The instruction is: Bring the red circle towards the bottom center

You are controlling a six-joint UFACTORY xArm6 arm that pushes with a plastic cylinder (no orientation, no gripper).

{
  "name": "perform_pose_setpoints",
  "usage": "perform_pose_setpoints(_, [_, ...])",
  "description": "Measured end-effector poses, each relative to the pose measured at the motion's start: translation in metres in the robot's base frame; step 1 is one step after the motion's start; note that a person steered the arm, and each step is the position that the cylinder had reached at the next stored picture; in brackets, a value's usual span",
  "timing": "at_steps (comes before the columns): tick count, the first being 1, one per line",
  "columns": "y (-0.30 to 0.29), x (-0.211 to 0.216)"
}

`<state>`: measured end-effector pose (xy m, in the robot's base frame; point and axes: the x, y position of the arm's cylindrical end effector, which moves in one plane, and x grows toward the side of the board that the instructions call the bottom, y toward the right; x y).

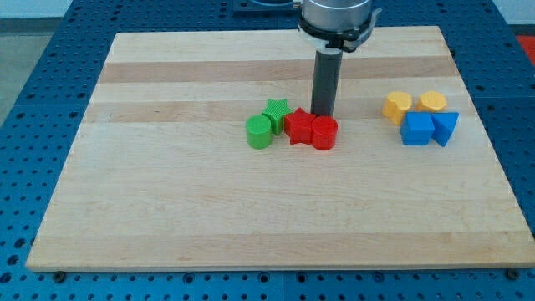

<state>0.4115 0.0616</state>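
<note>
My tip (323, 114) is down on the wooden board (167, 217), planted right behind the red circle (324, 133), on its top-edge side. The rod's end meets the block's upper rim in this view, so it looks to be touching or just about touching; the exact contact I cannot tell. There are no jaws on this tool, just a bare rod holding nothing, pressed close to the block.

The red circle itself sits a little above the middle of the board, roughly halfway between the left and right edges and well apart from the bottom edge. Tight against its left is the red star (299, 127), the two touching. Just beyond that, toward the top-left, the green star (276, 113) nudges up against the red star, and the green circle (259, 132) sits beside it on the side nearer the left edge. All four make one tight cluster.

Over toward the right edge there is a second group, well apart from the first. Two yellow blocks sit side by side nearer the top edge: the left yellow block (397, 106) and the right yellow block (433, 103), shapes roundish or many-sided, hard to call. Just below them, the blue cube (416, 130) and the blue triangle (445, 127) are touching each other.
</note>
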Motion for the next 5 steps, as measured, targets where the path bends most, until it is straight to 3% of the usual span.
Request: perform_pose_setpoints(5, [-0.01,0.127])
